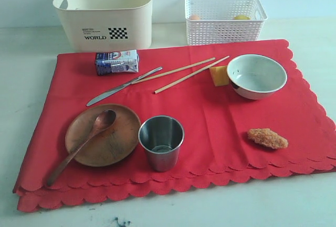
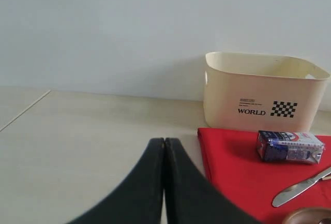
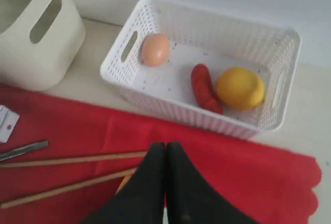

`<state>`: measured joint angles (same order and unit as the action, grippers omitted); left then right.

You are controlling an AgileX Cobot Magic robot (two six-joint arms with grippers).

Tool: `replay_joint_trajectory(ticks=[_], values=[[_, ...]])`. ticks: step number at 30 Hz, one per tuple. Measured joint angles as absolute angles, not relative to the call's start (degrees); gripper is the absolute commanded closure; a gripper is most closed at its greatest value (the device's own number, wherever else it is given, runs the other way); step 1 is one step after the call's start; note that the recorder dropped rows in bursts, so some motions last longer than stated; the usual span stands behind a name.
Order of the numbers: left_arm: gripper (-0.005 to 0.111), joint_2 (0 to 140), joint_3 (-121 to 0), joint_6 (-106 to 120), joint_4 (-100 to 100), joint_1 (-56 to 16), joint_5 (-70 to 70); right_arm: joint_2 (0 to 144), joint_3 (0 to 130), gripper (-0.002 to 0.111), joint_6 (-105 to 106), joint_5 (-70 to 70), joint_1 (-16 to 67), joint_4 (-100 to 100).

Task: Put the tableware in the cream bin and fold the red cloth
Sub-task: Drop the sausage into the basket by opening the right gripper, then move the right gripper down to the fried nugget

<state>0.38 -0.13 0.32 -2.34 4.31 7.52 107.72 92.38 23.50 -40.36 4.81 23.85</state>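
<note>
Pale tabletop (image 1: 26,101) runs back to a plain light wall, and a large bright red scalloped-edge cloth (image 1: 210,117) lies spread across it, two scalloped layers showing along its near edge.

Behind the cloth's far left corner stands a large cream plastic bin (image 1: 105,14) with black "WORLD" lettering. It touches no tableware. A white lattice-walled basket (image 1: 226,22) stands behind the cloth's far edge, holding an egg (image 3: 155,49), a red sausage (image 3: 205,88) and a yellow lemon (image 3: 240,88).

All the tableware rests on the cloth:
- A round brown wooden plate (image 1: 118,138) sits at the near left, with a long wooden spoon (image 1: 81,146) whose bowl lies on it and whose handle runs off toward the cloth's near left corner.
- A steel cup (image 1: 161,143) stands upright just beside the plate.
- A silver metal knife (image 1: 121,86) and two thin pale chopsticks (image 1: 178,69) lie across the far middle.
- A white bowl (image 1: 257,76) sits at the far right.

Also on the cloth are a small blue-white milk carton (image 1: 116,62), an orange wedge (image 1: 219,75) against the bowl, and a breaded fried piece (image 1: 268,138).

The left gripper (image 2: 164,146) hangs over bare table beside the cloth's edge, fingers pressed together on nothing. The right gripper (image 3: 165,149) hangs above the cloth's far edge near the basket, its fingers likewise pressed together and empty.
</note>
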Motion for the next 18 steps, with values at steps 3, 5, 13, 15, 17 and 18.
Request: replay_joint_trajectory(ticks=[3,5,13,15,17,18], values=[[0.104,0.4,-0.1,0.3,-2.3,4.3,7.5,101.8,80.9,0.108,22.0,-35.3,6.7,24.6],[0.104,0.4,-0.1,0.3,-2.3,4.3,7.5,98.5,72.6,0.108,21.6,-30.3,8.9,25.2],[0.104,0.4,-0.1,0.3,-2.3,4.3,7.5,91.2,51.3,0.108,24.2,-19.1,19.2,32.4],[0.104,0.4,-0.1,0.3,-2.3,4.3,7.5,89.5,47.3,0.108,24.6,-16.3,21.3,32.8],[0.104,0.4,-0.1,0.3,-2.3,4.3,7.5,87.5,43.6,0.108,24.9,-13.8,22.4,32.9],[0.104,0.4,-0.1,0.3,-2.3,4.3,7.5,85.3,40.3,0.108,24.9,-12.2,22.8,32.7]])
